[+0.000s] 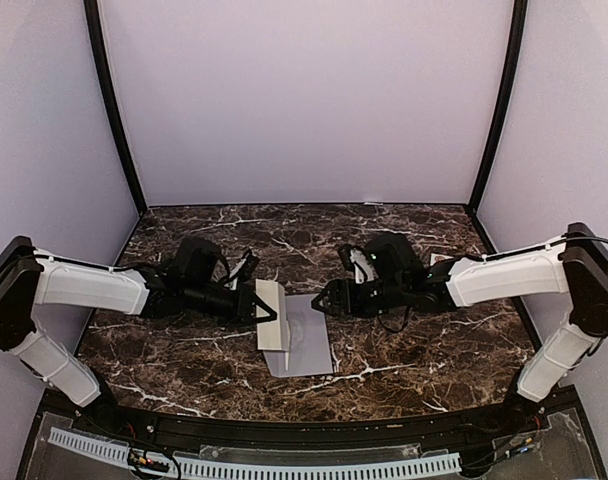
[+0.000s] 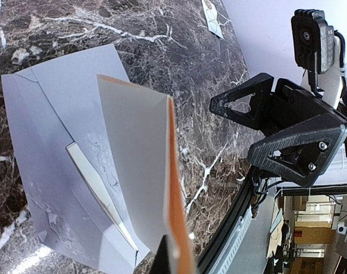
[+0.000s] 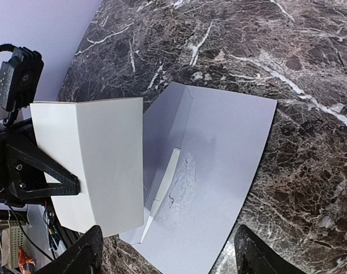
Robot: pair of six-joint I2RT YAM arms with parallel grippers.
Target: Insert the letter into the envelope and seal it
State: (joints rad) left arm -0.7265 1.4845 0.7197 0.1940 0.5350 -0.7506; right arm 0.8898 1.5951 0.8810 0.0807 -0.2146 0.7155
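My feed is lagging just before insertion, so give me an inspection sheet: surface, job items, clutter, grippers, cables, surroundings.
Surface: dark, white-veined marble table.
Job's things: envelope lies flat mid-table. The folded white letter is held at the envelope's left edge, not yet inside.
Clutter: small white sticker sheet lies on the far right, apart from the envelope.
Grippers: left gripper is shut on the letter. The right gripper is open, holding nothing, close to the envelope.
Cables: a thin black cable loops under the right wrist.
Surroundings: plain lavender walls and black corner posts.
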